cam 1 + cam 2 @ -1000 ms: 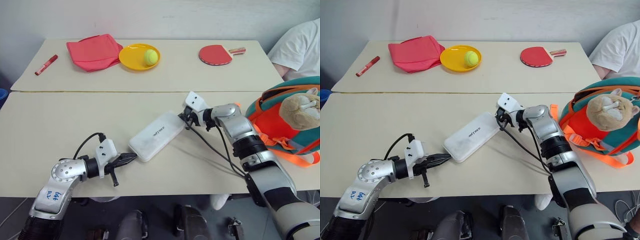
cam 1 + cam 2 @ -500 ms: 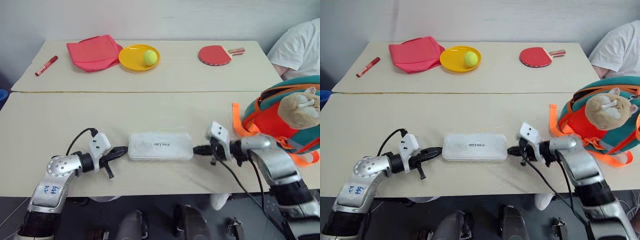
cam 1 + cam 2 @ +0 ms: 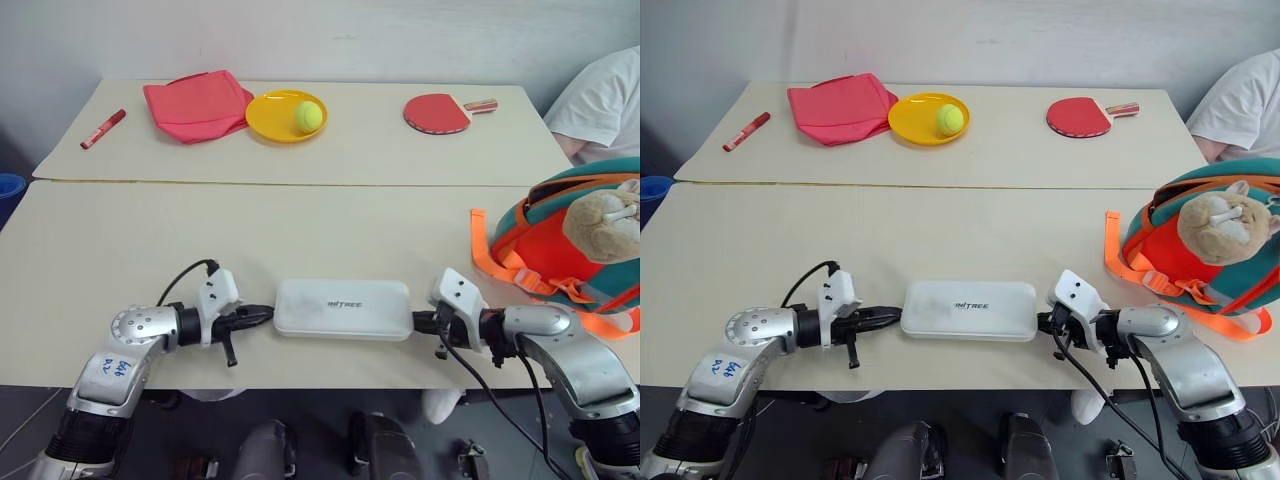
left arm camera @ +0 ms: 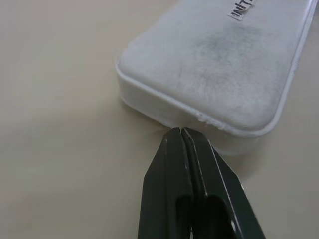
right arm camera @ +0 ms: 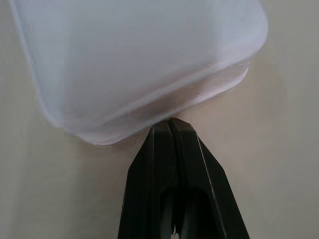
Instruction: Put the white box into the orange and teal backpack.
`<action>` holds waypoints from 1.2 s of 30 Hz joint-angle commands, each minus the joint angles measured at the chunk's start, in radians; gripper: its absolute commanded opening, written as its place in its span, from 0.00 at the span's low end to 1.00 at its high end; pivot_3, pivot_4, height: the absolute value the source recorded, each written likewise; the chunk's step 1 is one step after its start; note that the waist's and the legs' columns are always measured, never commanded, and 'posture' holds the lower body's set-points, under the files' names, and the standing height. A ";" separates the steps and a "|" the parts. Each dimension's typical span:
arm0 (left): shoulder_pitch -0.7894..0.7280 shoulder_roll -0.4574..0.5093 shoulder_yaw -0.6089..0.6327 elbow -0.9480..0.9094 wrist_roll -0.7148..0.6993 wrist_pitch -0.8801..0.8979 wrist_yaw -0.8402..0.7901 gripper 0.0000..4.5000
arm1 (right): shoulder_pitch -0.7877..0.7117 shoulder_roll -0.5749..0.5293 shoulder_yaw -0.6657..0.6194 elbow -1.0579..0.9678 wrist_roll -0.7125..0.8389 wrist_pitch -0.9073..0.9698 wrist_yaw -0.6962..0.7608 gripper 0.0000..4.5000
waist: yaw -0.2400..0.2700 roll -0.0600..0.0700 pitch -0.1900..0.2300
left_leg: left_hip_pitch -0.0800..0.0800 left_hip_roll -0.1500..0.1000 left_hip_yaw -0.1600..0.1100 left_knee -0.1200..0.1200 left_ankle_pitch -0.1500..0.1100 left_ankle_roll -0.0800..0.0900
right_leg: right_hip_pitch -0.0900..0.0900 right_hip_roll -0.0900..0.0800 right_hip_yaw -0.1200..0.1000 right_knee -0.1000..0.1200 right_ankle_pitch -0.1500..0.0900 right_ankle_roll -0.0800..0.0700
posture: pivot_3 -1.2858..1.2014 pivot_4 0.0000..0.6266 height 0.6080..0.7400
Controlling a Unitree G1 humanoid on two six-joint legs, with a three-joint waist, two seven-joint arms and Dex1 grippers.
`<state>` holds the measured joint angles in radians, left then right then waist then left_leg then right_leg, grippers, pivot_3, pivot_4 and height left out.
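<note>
You had the white box [image 3: 343, 308] lying flat near the table [image 3: 300, 230]'s front edge, the left tool [image 4: 180, 132] and right tool [image 5: 171, 122] pressed together at its two ends. Open tabletop lay beyond; the orange and teal backpack [image 3: 1200, 250] sat rightward.

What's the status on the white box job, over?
Left gripper shut, tip against one end of the white box. Right gripper shut, at the other end. Box flat on table, backpack to its right. Path clear.
</note>
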<state>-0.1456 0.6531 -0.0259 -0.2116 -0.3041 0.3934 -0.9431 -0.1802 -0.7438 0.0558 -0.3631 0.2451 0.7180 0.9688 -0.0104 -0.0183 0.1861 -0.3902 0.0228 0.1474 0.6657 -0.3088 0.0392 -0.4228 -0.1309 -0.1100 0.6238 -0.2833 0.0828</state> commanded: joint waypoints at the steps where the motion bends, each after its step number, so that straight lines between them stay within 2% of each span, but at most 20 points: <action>1: -0.001 -0.001 -0.036 -0.084 -0.049 0.023 -0.041 0.01 | 0.018 -0.038 -0.005 0.021 -0.021 -0.044 -0.013 0.00 | 0.006 0.000 0.000 | 0.000 0.000 0.000 0.000 0.000 0.000 | 0.000 0.000 0.000 0.000 0.000 0.000 | 0.52 0.24 1.00; 5: -0.001 -0.014 -0.012 -0.090 -0.066 0.066 -0.001 0.01 | 0.060 -0.115 0.009 0.051 -0.051 -0.110 0.012 0.00 | 0.014 0.000 0.000 | 0.000 0.000 0.000 0.000 0.000 0.000 | 0.000 0.000 0.000 0.000 0.000 0.000 | 0.52 0.24 1.00; 12: 0.027 0.084 0.055 -0.061 -0.098 0.087 -0.063 0.01 | 0.171 -0.247 -0.062 0.073 -0.057 -0.180 0.029 0.00 | 0.026 0.000 0.000 | 0.004 0.000 -0.003 0.000 -0.002 0.001 | 0.008 0.000 -0.004 -0.004 0.000 0.000 | 0.52 0.24 1.00; 15: 0.023 0.123 0.084 -0.049 -0.151 0.174 -0.084 0.14 | 0.237 -0.276 -0.126 0.076 -0.032 -0.193 0.041 0.00 | 0.038 0.000 0.000 | 0.005 0.001 -0.004 0.001 -0.003 0.001 | 0.009 -0.001 -0.004 -0.006 0.000 0.000 | 0.52 0.24 1.00; 18: -0.014 0.132 0.124 -0.035 -0.264 0.352 -0.075 0.34 | 0.280 -0.287 -0.174 0.091 -0.021 -0.222 0.051 0.00 | 0.041 -0.001 0.000 | 0.004 0.000 -0.006 0.001 -0.004 0.000 | 0.011 -0.002 -0.005 -0.008 0.001 0.001 | 0.52 0.24 1.00; 22: -0.121 0.145 0.167 0.021 -0.457 0.765 -0.025 0.62 | 0.285 -0.274 -0.202 0.109 -0.020 -0.251 0.043 0.00 | 0.038 -0.001 -0.001 | 0.004 0.000 -0.007 0.001 -0.004 0.000 | 0.012 -0.002 -0.006 -0.008 0.001 0.003 | 0.52 0.24 1.00; 24: -0.166 0.151 0.163 0.053 -0.501 0.914 -0.004 0.77 | 0.282 -0.271 -0.201 0.116 -0.020 -0.264 0.043 0.00 | 0.034 -0.001 -0.001 | 0.004 -0.001 -0.007 0.001 -0.003 0.002 | 0.013 -0.001 -0.007 -0.008 0.001 0.003 | 0.52 0.24 1.00; 27: -0.241 0.097 0.191 0.128 -0.530 1.117 0.074 0.96 | 0.267 -0.267 -0.186 0.125 -0.025 -0.286 0.044 0.00 | 0.034 -0.001 -0.001 | 0.004 -0.001 -0.007 0.002 -0.002 0.003 | 0.013 0.000 -0.007 -0.008 0.001 0.003 | 0.52 0.24 1.00; 29: -0.252 0.078 0.194 0.127 -0.567 1.197 0.078 1.00 | 0.250 -0.263 -0.171 0.133 -0.027 -0.301 0.047 0.00 | 0.033 -0.002 -0.001 | 0.004 -0.001 -0.007 0.002 -0.002 0.003 | 0.013 0.000 -0.007 -0.008 0.002 0.003 | 0.52 0.24 1.00; 32: -0.257 -0.026 0.209 0.188 -0.622 1.221 0.258 1.00 | 0.202 -0.240 -0.114 0.136 -0.037 -0.289 0.038 0.00 | 0.032 -0.002 -0.001 | 0.005 -0.001 -0.006 0.002 -0.002 0.003 | 0.013 0.000 -0.006 -0.007 0.002 0.003 | 0.52 0.24 1.00; 34: -0.267 -0.046 0.194 0.241 -0.671 1.221 0.351 1.00 | 0.177 -0.230 -0.086 0.132 -0.053 -0.254 0.017 0.00 | 0.032 -0.005 -0.003 | 0.006 -0.001 -0.007 0.002 -0.002 0.002 | 0.014 0.000 -0.005 -0.006 0.002 0.003 | 0.52 0.24 1.00; 36: -0.280 -0.026 0.141 0.270 -0.757 1.221 0.386 1.00 | 0.150 -0.218 -0.066 0.134 -0.075 -0.221 -0.013 0.00 | 0.031 -0.006 -0.004 | 0.008 0.000 -0.007 0.002 -0.002 -0.002 | 0.015 0.000 -0.005 -0.005 0.001 0.003 | 0.52 0.24 1.00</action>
<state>-0.4325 0.6152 0.1826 0.0253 -1.0051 1.6023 -0.6186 -0.0264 -0.9765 -0.0493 -0.2335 0.1995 0.4613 0.9877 0.0210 -0.0241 0.1823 -0.3789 0.0227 0.1409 0.6672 -0.3118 0.0353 -0.4060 -0.1312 -0.1139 0.6186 -0.2820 0.0852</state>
